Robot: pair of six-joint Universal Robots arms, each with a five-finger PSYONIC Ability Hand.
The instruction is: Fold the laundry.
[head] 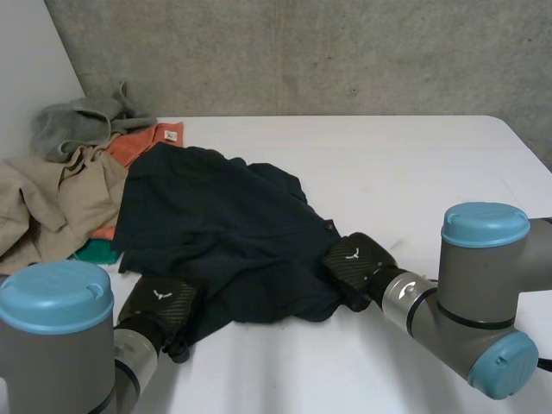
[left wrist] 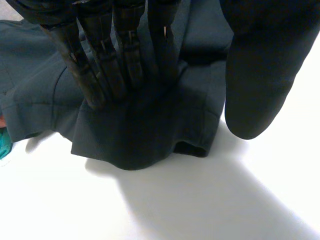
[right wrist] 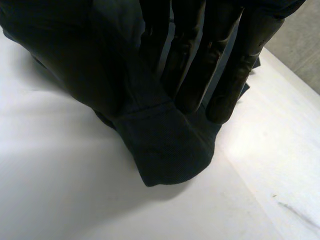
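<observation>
left hand (head: 159,306) and right hand (head: 355,257) lie flat on the near edge of the dark garment (head: 224,224), on either side of the worktop's (head: 388,164) centre. left fingers (left wrist: 100,75) are straight with the thumb apart; right fingers (right wrist: 225,75) are straight and together on a hem corner.

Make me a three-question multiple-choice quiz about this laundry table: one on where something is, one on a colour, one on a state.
1. Where is the left robot hand?
A on a folded towel
B on the dark garment's near edge
C raised in the air

2. What colour is the garment beside the grey sweatshirt?
A purple
B yellow
C orange

3. How are the left robot hand's fingers?
A straight, lying on the cloth
B curled into a fist
C wrapped round a hanger

Answers: B, its fingers lie just behind the hem; C, the orange garment lies between the sweatshirt and the dark garment; A, they are straight, with the thumb held apart.
</observation>
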